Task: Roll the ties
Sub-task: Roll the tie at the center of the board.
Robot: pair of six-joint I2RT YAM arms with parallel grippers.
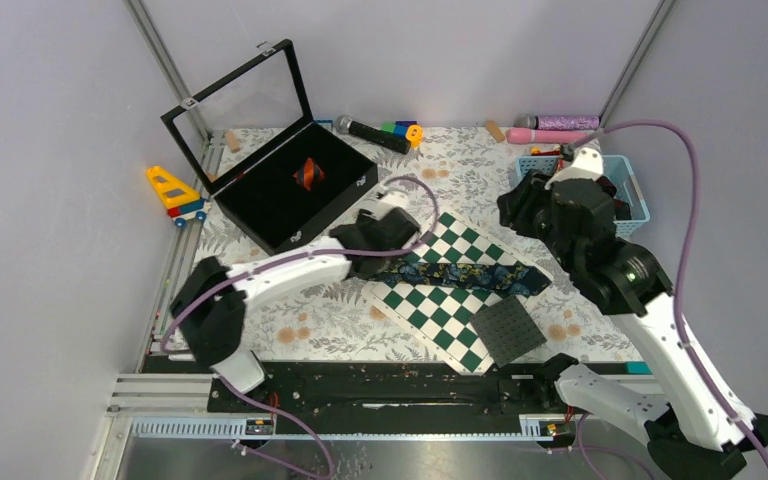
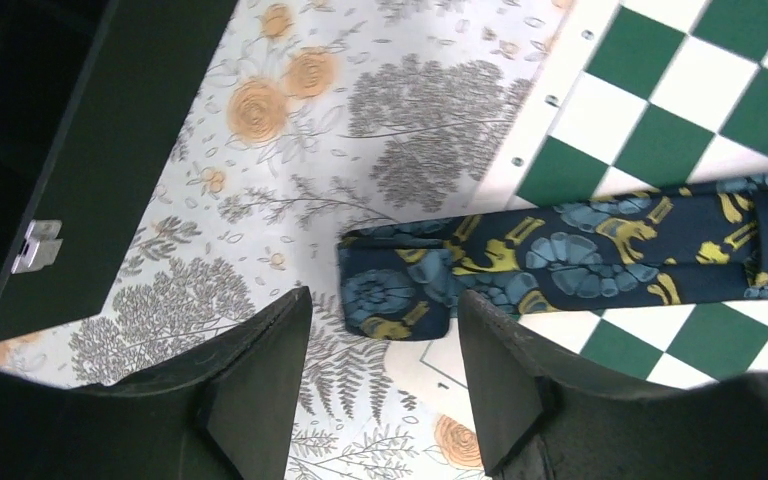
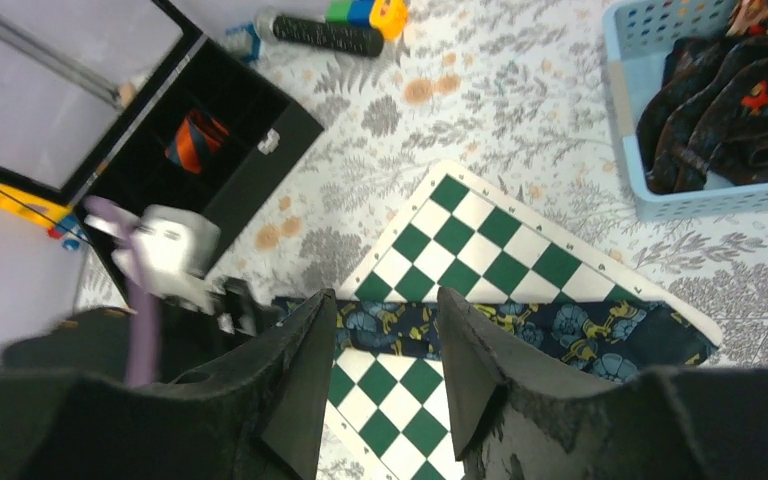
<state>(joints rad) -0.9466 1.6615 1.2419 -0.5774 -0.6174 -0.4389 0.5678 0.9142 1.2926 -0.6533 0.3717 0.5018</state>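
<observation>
- While the navy floral tie (image 2: 560, 250) shows only one short fold at its narrow end, treat the step in hand as starting the roll; no turns are built yet.
- Tie position: it lies lengthwise across the middle of the chessboard (image 1: 430, 320). Its narrow end runs past the board's left edge onto the floral tablecloth (image 2: 290, 180), and its wide end sits at the board's right edge.
- Left gripper (image 2: 385, 385): it hovers just on the near side of the folded tip, fingers spread, nothing between them. Lower it until the fingers straddle the tip, close across the full width, then turn toward the wide end with the edges kept aligned.
- Right gripper (image 3: 380, 370): it is held high above the board, fingers spread and empty. It would be best used to pin the middle of the tie so the fabric feeds taut and straight.
- Black box (image 1: 290, 205): it stands open near the far left corner of the tabletop, holding a rolled striped tie (image 1: 308, 173). Its front wall is near the left arm, so avoid bumping it.
- Blue basket (image 3: 660, 190): it sits at the far right corner and holds further ties (image 3: 730, 110).
</observation>
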